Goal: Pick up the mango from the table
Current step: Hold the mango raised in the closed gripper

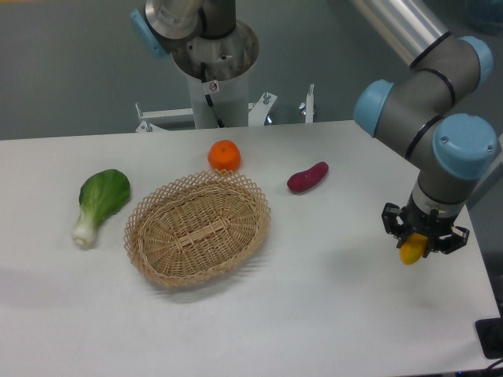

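White and broad, the table [330, 314] fills most of the view, its rounded far-right corner near the robot arm [424, 86]; the arm, grey with pale blue joint caps, reaches in from the top right and bends down over the table's right edge; at its end the black gripper [414, 248] points downward, its two fingers closed narrowly around the mango [413, 250]; only the yellow-orange lower end of the mango shows below the fingers, and it appears lifted clear of the table surface, close to the right edge; whether it touches the table cannot be told for certain.

Woven from pale straw, an oval basket [198, 229] sits near the middle of the table, slightly toward the left; a round orange [224, 155] lies just beyond the basket's far rim, toward the far edge; a dark purple-red sweet potato [307, 177] lies to the right of the orange, well apart from the gripper; a green bok choy [100, 203] with a white stem lies near the left edge, leaf end pointing toward the far edge; the arm's grey base column [214, 75] stands behind the far edge.
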`<act>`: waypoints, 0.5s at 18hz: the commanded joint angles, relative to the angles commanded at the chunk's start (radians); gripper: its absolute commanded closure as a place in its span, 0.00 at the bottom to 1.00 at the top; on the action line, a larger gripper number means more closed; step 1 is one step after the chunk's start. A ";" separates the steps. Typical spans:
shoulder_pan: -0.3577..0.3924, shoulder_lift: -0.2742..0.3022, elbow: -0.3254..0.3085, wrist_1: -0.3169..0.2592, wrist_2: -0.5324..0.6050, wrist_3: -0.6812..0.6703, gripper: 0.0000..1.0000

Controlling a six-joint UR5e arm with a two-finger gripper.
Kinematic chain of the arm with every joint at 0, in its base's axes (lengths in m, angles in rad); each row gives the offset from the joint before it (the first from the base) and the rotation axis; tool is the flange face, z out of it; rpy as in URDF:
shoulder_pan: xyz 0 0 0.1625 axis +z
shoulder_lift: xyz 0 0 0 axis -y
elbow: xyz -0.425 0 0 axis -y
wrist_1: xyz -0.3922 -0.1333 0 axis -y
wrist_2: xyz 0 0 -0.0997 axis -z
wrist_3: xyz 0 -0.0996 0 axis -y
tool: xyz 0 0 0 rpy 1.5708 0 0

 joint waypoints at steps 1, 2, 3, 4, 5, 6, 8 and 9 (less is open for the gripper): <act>0.000 0.002 -0.002 0.000 0.000 0.002 0.58; 0.000 0.002 -0.002 0.000 0.000 0.002 0.58; 0.000 0.002 -0.002 0.000 0.000 0.002 0.58; -0.002 0.002 -0.002 0.000 0.000 0.006 0.58; -0.002 0.002 -0.003 0.000 0.000 0.011 0.58; -0.002 0.002 -0.003 0.000 0.003 0.012 0.58; -0.002 0.002 -0.003 0.000 0.003 0.012 0.58; -0.003 0.002 -0.005 0.000 0.003 0.011 0.58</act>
